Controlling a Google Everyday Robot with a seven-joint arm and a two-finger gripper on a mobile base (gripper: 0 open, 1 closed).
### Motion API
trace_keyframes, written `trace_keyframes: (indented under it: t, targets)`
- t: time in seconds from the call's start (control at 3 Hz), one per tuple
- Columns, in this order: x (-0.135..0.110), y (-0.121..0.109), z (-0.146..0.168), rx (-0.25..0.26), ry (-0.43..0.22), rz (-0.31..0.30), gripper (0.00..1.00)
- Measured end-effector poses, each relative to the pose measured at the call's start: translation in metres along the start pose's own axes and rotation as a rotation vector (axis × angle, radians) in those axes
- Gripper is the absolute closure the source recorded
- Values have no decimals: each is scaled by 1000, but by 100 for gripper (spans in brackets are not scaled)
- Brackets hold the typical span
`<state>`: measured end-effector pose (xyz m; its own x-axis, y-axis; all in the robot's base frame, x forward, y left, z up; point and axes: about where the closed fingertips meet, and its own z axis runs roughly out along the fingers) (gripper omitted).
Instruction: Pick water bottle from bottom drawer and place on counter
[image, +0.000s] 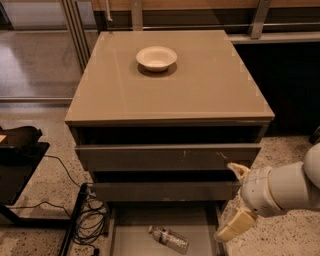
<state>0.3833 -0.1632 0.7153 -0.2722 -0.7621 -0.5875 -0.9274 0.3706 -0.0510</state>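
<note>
The water bottle (169, 239) lies on its side on the grey floor of the pulled-out bottom drawer (131, 234), cap end toward the left. The counter (200, 95) is the glossy taupe top of the cabinet. My gripper (237, 198) is at the lower right, at the cabinet's right front corner, above and to the right of the bottle and apart from it. Its two cream fingers (235, 226) stand wide apart and hold nothing.
A white bowl (156, 57) sits at the back middle of the counter. The two upper drawers (165, 156) are slightly open. Black cables (87, 220) and a dark stand (17, 160) are on the floor at the left.
</note>
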Motion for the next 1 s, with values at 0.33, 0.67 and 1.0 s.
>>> trace_keyframes:
  t: [0.33,0.67,1.0]
  targets:
    - [9,8,49,25,-14,-4,0]
    - [22,6,109,31,39,39,0]
    - [22,6,108,31,39,39,0]
